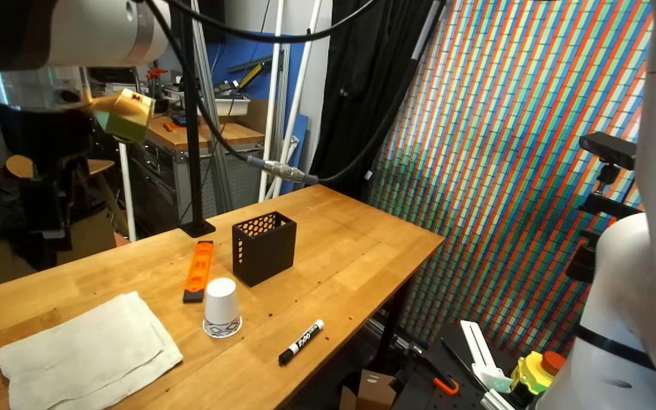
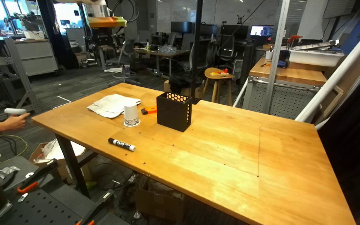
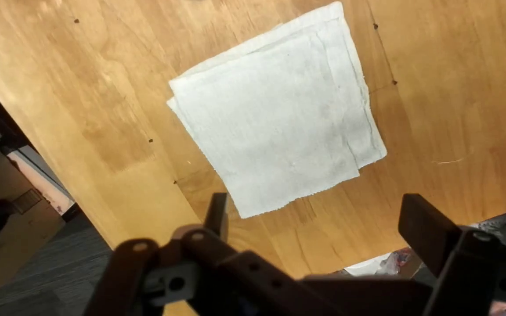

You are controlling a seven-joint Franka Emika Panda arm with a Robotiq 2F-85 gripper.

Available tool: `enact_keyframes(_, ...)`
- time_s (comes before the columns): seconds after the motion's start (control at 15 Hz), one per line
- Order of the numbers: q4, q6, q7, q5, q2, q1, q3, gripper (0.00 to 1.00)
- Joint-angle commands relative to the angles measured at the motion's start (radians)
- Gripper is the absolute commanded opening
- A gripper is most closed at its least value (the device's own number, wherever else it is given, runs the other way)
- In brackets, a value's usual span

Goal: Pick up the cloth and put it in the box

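On the table [image 2: 230, 150], the squarish cloth [image 3: 275, 114], long axis unclear, points a corner toward the wide-spread tool [image 3: 316, 208]

In both exterior views you look slantwise down across the tan, rectangular wooden worktop [image 2: 227, 150], sharing its black, open-topped perforated box [image 1: 265, 251]. Your wrist view faces steeply down from nearer, the folded white fabric cloth [image 3: 275, 114] all three share towards twelve o'clock.

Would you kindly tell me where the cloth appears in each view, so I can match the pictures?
In an exterior view: cloth, lower left.
In an exterior view: cloth, left of centre, partly behind the white cup.
In the wrist view: cloth, upper middle.
Shared landmark: wooden tabletop.
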Motion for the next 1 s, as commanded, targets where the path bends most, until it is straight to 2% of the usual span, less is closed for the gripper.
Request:
enact_keyframes(0.0,0.093,0.040,-0.017,-0.028,0.134,-0.028,0.014,1.00)
enact_keyframes(0.93,0.170,0.317,-0.003,-0.093,0.475,-0.065,-0.003,1.00)
